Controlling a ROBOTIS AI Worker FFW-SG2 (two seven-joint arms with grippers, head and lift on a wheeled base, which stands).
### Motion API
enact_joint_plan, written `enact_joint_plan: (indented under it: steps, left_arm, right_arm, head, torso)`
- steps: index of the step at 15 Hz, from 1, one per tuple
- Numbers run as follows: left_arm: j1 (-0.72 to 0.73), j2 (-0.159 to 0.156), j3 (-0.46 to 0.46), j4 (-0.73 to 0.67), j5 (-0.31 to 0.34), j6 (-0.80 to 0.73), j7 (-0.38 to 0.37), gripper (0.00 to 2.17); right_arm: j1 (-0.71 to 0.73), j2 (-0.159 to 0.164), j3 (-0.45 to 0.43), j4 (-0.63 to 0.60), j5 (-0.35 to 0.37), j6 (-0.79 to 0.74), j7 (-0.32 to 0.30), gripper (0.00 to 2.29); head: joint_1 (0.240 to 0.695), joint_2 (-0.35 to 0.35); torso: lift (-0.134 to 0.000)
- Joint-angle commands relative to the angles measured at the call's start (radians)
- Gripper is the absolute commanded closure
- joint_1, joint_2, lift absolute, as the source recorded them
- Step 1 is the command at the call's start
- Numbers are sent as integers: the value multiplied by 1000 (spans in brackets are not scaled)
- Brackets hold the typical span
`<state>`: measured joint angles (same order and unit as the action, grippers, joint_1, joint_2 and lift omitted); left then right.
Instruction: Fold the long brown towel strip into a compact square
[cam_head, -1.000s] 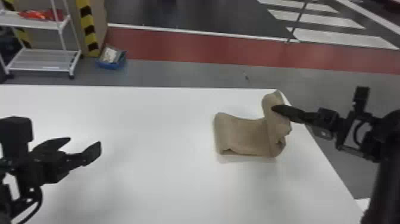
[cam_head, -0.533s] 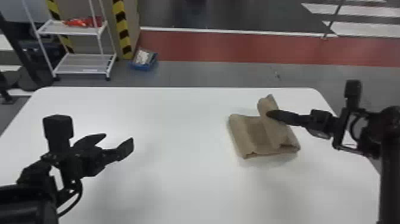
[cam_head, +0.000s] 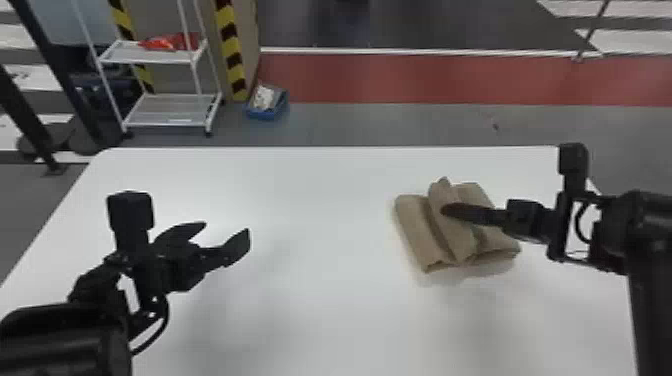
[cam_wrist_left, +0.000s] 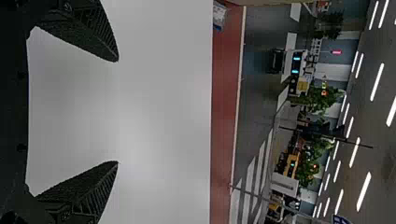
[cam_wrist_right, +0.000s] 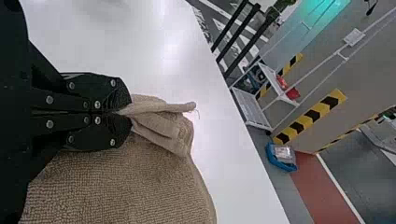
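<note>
In the head view my right gripper (cam_head: 450, 209) is at the brown towel (cam_head: 417, 235), on the right part of the white table. The towel is partly folded, and a raised flap stands up across its middle. From the right wrist view, my right gripper (cam_wrist_right: 122, 113) is shut on a pinched edge of the towel (cam_wrist_right: 135, 182), whose broad layer spreads beside the fingers. My left gripper (cam_head: 227, 232) hangs over the table's left part, away from the towel. Its two fingers stand wide apart with nothing between them in the left wrist view, where the gripper (cam_wrist_left: 117, 112) faces bare tabletop.
The white table (cam_head: 310, 200) extends under both arms, its far edge beyond the towel. On the floor behind stand a white shelf rack (cam_head: 167, 112) and a blue bin (cam_head: 267, 105), beside a striped yellow-black post (cam_head: 231, 50).
My right gripper has carried the held flap leftward over the towel's flat part. The head view has swung toward the left, shifting the whole scene rightward. The left gripper remains open.
</note>
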<state>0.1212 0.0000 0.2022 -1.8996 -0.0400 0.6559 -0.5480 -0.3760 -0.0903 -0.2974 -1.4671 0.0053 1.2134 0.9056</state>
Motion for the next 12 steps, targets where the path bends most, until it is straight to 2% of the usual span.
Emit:
enact_joint_plan:
  steps: [1,2,3,4,8,12]
  left_arm:
    - [0,-3,5,1,0,0,-3,103]
    - [0,-3,6,2,0,0,-3,103]
    - [0,-3,6,2,2,0,-3,103]
    - [0,-3,6,4,2,0,-3,103]
    - [0,-3,6,4,0,-3,-3,103]
    - [5,-3,10,1,0,-3,-4,103]
  right_arm:
    - [2,15,20,34,-4,-48,-13,1851]
    - [2,24,21,42,-4,-61,-13,1366]
    - [5,27,21,48,-14,-61,-13,410]
    - [5,27,24,53,-16,-61,-11,100]
    - [14,30,61,54,-24,-57,-10,66]
    - [17,29,64,53,-83,-39,4,60]
  head:
    - [695,12]
    - [695,18]
    - [695,24]
    - [695,29]
    - [695,50]
    - [695,70]
  torso:
    - [-124]
    - [-124]
    - [-124]
    - [-124]
    - [-124]
    - [-124]
